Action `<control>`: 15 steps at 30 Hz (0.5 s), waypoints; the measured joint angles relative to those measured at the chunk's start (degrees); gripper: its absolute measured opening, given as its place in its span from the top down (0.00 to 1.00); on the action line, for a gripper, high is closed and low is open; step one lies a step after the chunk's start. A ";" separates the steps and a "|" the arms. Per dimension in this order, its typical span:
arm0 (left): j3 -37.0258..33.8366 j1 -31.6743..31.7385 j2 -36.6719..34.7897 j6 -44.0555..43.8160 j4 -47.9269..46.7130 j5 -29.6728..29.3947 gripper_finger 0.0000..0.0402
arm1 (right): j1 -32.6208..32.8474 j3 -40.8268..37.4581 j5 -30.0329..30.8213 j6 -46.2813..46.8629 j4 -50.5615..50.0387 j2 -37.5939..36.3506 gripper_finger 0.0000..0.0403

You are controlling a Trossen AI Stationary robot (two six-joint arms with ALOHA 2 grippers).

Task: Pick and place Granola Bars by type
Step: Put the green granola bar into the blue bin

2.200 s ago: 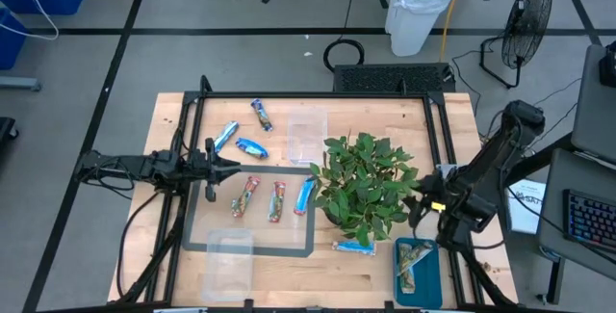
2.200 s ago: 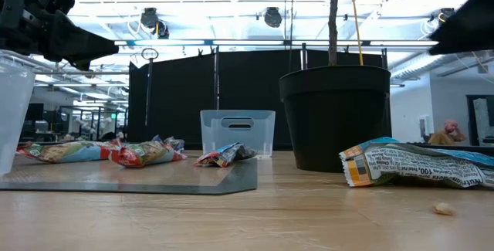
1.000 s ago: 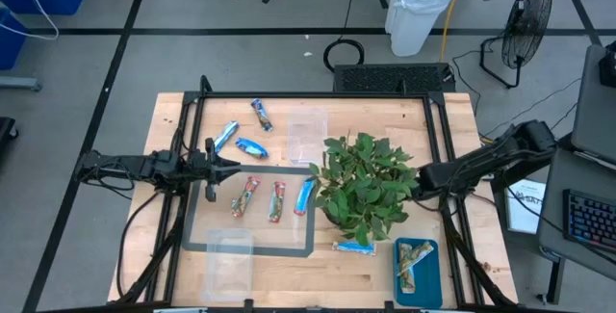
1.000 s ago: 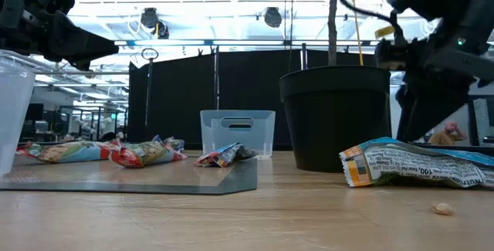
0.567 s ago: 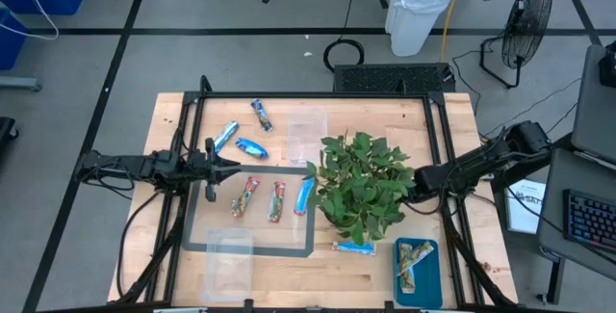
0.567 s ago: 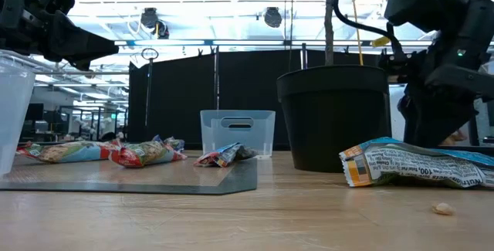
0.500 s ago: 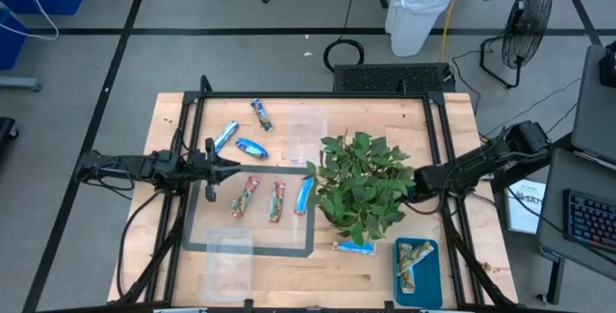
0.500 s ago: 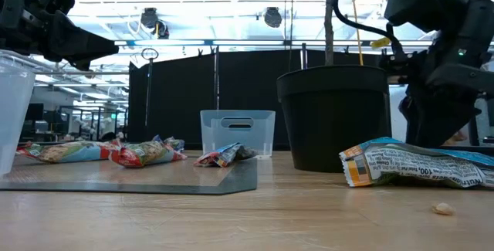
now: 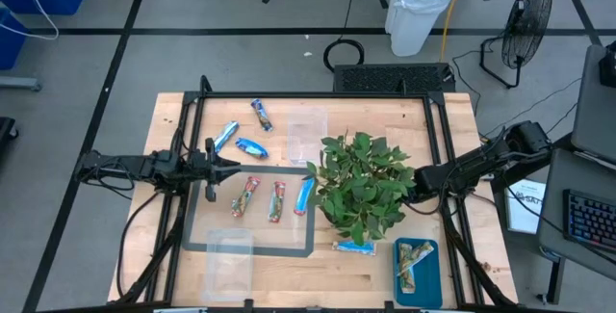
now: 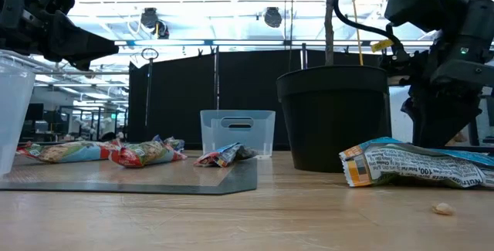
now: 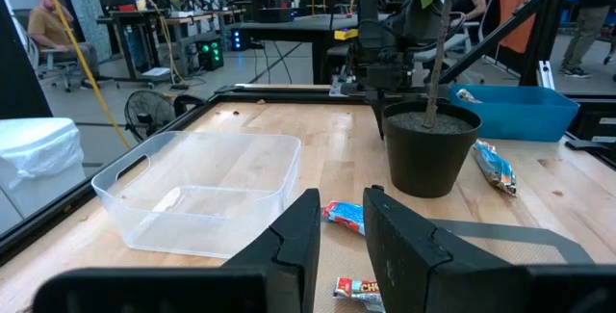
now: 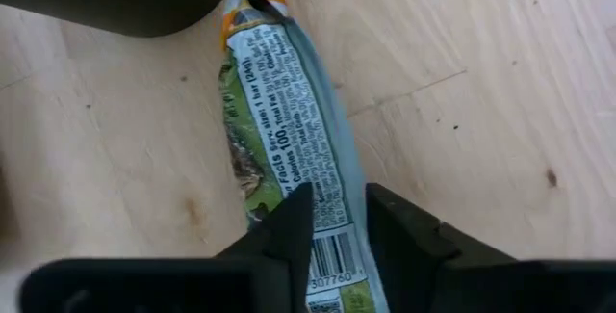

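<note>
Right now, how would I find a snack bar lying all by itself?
Find the potted plant in the middle of the table. Between its pot and the table's near edge, a bluish bar lies on bare wood, beside the teal tray. It is lying alone on the wood.

A wrapped bar (image 10: 421, 164) lies beside the black pot (image 10: 333, 116).

Three bars (image 9: 274, 200) are laid side by side centrally; three blue ones (image 9: 252, 146) behind; one (image 9: 353, 247) in front.
</note>
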 joint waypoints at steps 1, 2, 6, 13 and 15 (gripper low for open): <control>-0.01 -0.01 -0.01 0.00 0.01 0.00 0.78 | 0.00 0.00 0.00 -0.02 0.00 0.00 0.82; 0.00 0.00 -0.01 -0.01 0.01 0.00 0.78 | 0.00 0.00 0.00 -0.08 0.00 0.00 0.85; -0.01 0.00 -0.01 0.00 0.01 0.00 0.78 | 0.00 0.00 0.07 -0.42 -0.03 0.00 0.94; 0.00 0.00 -0.02 0.00 0.00 0.00 0.78 | 0.02 0.00 -1.25 -2.21 -0.20 0.00 1.00; 0.00 0.00 0.00 -0.01 0.02 0.00 0.78 | 0.02 0.00 -1.36 -2.42 -0.71 -0.28 1.00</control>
